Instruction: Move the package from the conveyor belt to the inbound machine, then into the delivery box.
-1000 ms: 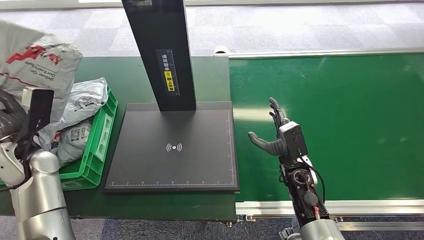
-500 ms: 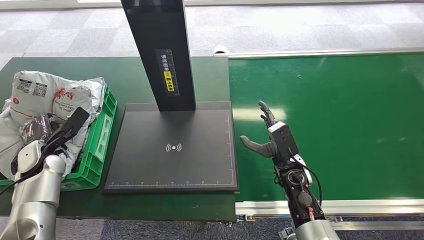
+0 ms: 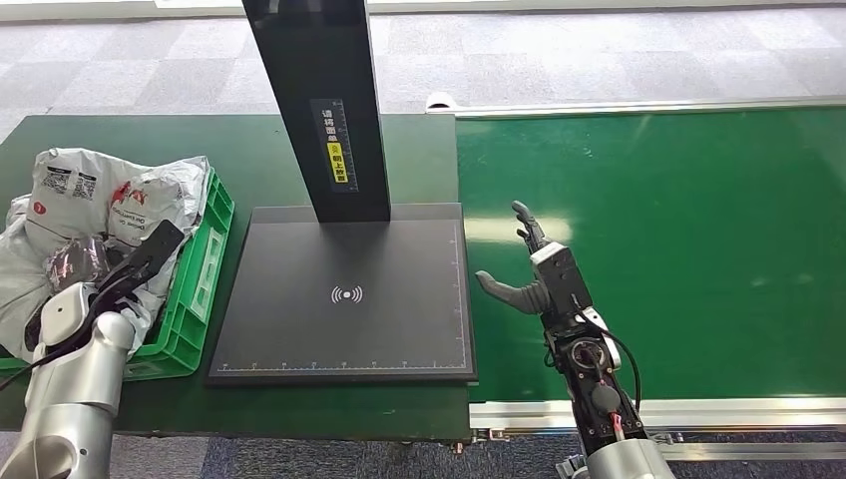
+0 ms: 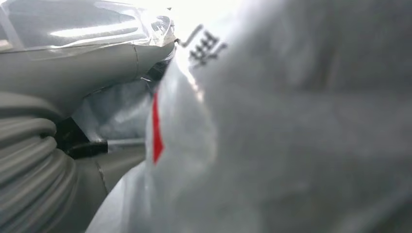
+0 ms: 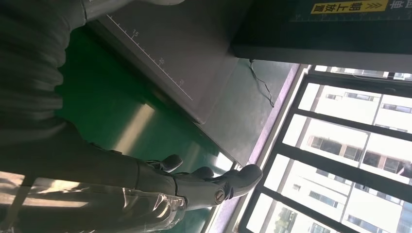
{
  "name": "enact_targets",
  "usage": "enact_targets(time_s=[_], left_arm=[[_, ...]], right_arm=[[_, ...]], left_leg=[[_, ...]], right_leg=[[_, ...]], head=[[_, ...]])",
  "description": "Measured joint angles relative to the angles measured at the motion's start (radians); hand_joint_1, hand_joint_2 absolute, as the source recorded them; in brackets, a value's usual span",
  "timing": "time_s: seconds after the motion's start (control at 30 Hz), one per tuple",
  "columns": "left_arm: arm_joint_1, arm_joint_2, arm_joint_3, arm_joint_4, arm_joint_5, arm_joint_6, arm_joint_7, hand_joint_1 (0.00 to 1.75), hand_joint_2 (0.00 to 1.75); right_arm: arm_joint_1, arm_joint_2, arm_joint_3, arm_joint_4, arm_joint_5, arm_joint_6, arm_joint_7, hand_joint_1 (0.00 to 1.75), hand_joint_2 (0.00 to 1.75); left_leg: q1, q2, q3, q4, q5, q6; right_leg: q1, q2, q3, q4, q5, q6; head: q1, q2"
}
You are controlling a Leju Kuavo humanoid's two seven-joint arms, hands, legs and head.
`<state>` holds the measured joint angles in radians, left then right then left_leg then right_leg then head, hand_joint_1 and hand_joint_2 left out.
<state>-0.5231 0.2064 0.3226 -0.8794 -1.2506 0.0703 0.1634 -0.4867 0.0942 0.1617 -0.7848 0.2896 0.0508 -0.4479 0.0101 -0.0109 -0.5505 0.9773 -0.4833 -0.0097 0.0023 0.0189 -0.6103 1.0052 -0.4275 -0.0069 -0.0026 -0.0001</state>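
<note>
- The package [image 3: 75, 190], a grey-white mailer bag with red print and black labels, lies crumpled on top of the green delivery box [image 3: 205, 269] at 9 o'clock in the head view, among other bags heaped there.
- The left hand [image 3: 95, 264] is down in that heap, against the package; its dark fingers are buried in the plastic, and I cannot tell whether they grip the bag or lie loose on it.
- In the left wrist view the package [image 4: 291, 136] sits pressed close to the lens, blurred, with a red stripe and some black print showing.
- The inbound machine [image 3: 344, 294] stands at 12 o'clock: a flat black plate with a tall black post, bare on top, just beside the delivery box.
- The right hand [image 3: 534, 274] hovers over the green conveyor belt [image 3: 698, 230] at 3 o'clock, just beside the plate's edge, fingers spread and thumb out, holding nothing.
- In the right wrist view the right hand's fingers [image 5: 214, 187] stretch out straight above the belt.
</note>
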Motion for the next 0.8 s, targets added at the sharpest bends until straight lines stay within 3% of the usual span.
enact_targets(time_s=[0.1, 0.23, 0.43, 0.63, 0.8], left_arm=[[0.000, -0.002, -0.001, -0.001, 0.015, 0.077, -0.015, 0.00, 1.75], [0.005, -0.020, 0.007, -0.033, 0.202, 0.206, -0.129, 0.00, 0.00], [0.053, -0.072, 0.004, -0.130, 0.608, 0.153, -0.317, 0.00, 0.00], [0.082, -0.102, -0.045, -0.232, 0.703, 0.199, -0.448, 0.00, 0.00], [0.090, -0.109, -0.059, -0.260, 0.743, 0.177, -0.471, 0.00, 0.00]], right_arm=[[0.006, 0.000, 0.000, -0.011, 0.000, 0.002, 0.002, 0.00, 1.75], [0.023, -0.001, -0.002, -0.032, -0.034, 0.021, 0.008, 0.00, 1.75], [0.045, -0.001, -0.020, -0.052, -0.162, 0.078, 0.018, 0.00, 1.75], [0.049, -0.003, -0.021, -0.070, -0.188, 0.080, 0.020, 0.00, 1.75], [0.049, -0.003, -0.021, -0.072, -0.189, 0.073, 0.018, 0.00, 1.75]], left_leg=[[0.000, 0.000, 0.000, 0.000, 0.000, 0.000], [0.000, 0.000, -0.001, 0.000, 0.000, 0.000], [0.000, 0.000, -0.002, 0.000, 0.000, 0.000], [0.000, 0.000, -0.002, 0.000, 0.000, 0.000], [0.000, 0.000, -0.002, 0.000, 0.000, 0.000]], right_leg=[[0.000, 0.000, 0.000, 0.000, 0.000, 0.000], [0.000, -0.001, -0.001, 0.000, 0.000, 0.000], [0.000, -0.001, -0.001, 0.000, 0.000, 0.000], [0.000, -0.001, -0.002, 0.000, 0.000, 0.000], [0.000, -0.001, -0.002, 0.000, 0.000, 0.000]], head=[[0.000, 0.000], [0.000, 0.000], [0.000, 0.000], [0.000, 0.000], [0.000, 0.000]])
